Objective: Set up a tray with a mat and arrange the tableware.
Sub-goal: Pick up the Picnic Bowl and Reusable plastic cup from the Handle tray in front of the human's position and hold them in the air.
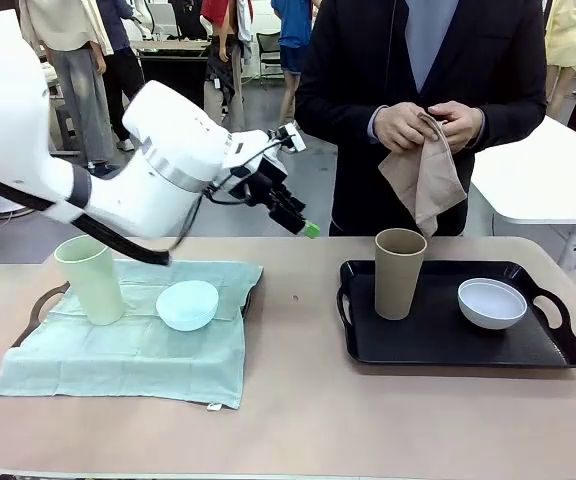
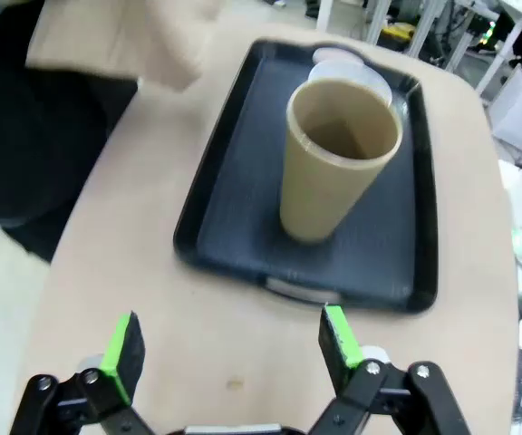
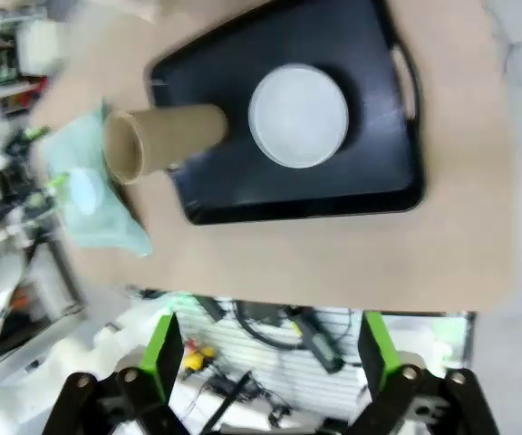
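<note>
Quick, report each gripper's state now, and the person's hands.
Left gripper: open, holding nothing.
Right gripper: open, holding nothing.
Person's hands: holding a tan cloth.

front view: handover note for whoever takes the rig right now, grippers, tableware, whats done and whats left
Left gripper: open, empty, in the air over the table, facing the black plastic tray.
Right gripper: open, empty, high up, looking down on that tray.
Done: pale green cloth mat laid, tall pale green cup and light blue round bowl on it.
Black tray: tall brown-tan cup and white round bowl on bare plastic, no mat.
Person's hands hold a tan cloth at the far side.
Left, probably: mat under that cup and bowl.
</note>
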Tool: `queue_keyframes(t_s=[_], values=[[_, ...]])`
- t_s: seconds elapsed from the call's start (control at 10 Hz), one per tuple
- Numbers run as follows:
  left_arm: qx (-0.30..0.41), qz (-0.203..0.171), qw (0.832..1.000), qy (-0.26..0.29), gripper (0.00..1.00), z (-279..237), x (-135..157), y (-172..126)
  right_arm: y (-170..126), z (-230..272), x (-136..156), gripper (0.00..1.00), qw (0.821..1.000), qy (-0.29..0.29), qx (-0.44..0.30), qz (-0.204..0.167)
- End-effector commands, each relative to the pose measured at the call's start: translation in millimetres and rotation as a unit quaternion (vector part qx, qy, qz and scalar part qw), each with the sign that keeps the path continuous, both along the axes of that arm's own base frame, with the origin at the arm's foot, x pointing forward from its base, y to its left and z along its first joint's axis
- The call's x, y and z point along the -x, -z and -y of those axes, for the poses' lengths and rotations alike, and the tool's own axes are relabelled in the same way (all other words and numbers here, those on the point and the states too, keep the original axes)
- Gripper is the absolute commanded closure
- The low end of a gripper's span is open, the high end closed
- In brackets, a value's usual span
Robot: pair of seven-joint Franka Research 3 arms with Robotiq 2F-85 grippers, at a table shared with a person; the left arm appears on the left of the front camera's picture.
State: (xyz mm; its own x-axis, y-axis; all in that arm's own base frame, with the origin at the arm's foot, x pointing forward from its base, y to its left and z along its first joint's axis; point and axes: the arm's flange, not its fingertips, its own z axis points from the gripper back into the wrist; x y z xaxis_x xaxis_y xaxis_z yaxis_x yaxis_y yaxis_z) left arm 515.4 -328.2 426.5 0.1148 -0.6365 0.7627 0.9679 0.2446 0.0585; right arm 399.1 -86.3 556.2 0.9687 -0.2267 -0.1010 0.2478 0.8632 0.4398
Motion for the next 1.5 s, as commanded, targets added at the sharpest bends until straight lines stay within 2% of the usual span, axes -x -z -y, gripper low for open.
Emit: queue_keyframes(t_s=[0.0, 0.2, 0.3, 0.4, 0.5, 0.6, 0.7, 0.8, 0.9, 1.1, 1.4], values=[[0.071, 0.065, 0.99, 0.1, 0.0, 7.3, 21.4, 35.8, 23.7, -36.9, -20.8, 0.0, 0.995, -0.007, 0.096, -0.039], [0.08, 0.032, 0.975, 0.205, 0.0, 16.7, 32.1, 62.9, 42.0, -50.5, -25.9, 0.0, 0.99, -0.01, 0.124, -0.065], [0.053, 0.011, 0.971, 0.234, 0.0, 17.4, 31.0, 68.2, 42.9, -49.2, -27.4, 0.0, 0.992, -0.014, 0.112, -0.062], [0.074, 0.052, 0.986, 0.138, 0.0, 36.7, 29.9, 38.8, 37.8, -59.1, -25.5, 0.0, 0.992, -0.02, 0.108, -0.053], [0.074, 0.052, 0.986, 0.138, 0.0, 36.7, 29.9, 38.8, 37.8, -59.1, -25.5, 0.0, 0.992, -0.02, 0.108, -0.053], [0.078, 0.03, 0.978, 0.192, 0.0, 32.4, 35.8, 63.7, 37.8, -59.1, -25.5, 0.0, 0.992, -0.02, 0.108, -0.053], [0.091, 0.027, 0.982, 0.164, 0.0, 36.8, 27.2, 67.4, 42.3, -57.9, -27.9, 0.0, 0.992, -0.022, 0.111, -0.06], [0.092, 0.042, 0.986, 0.131, 0.0, 38.2, 25.0, 75.8, 53.8, -62.7, -32.0, 0.0, 0.99, -0.028, 0.128, -0.056], [0.089, 0.033, 0.988, 0.124, 0.0, 41.8, 17.2, 78.7, 61.7, -65.3, -36.9, 0.0, 0.988, -0.03, 0.138, -0.059], [0.098, 0.024, 0.988, 0.121, 0.0, 43.1, 6.7, 85.3, 75.6, -63.4, -43.1, 0.0, 0.986, -0.033, 0.148, -0.065], [0.107, -0.018, 0.982, 0.157, 0.0, 60.7, 1.6, 109.7, 95.7, -60.0, -49.7, 0.0, 0.985, -0.038, 0.159, -0.05]])
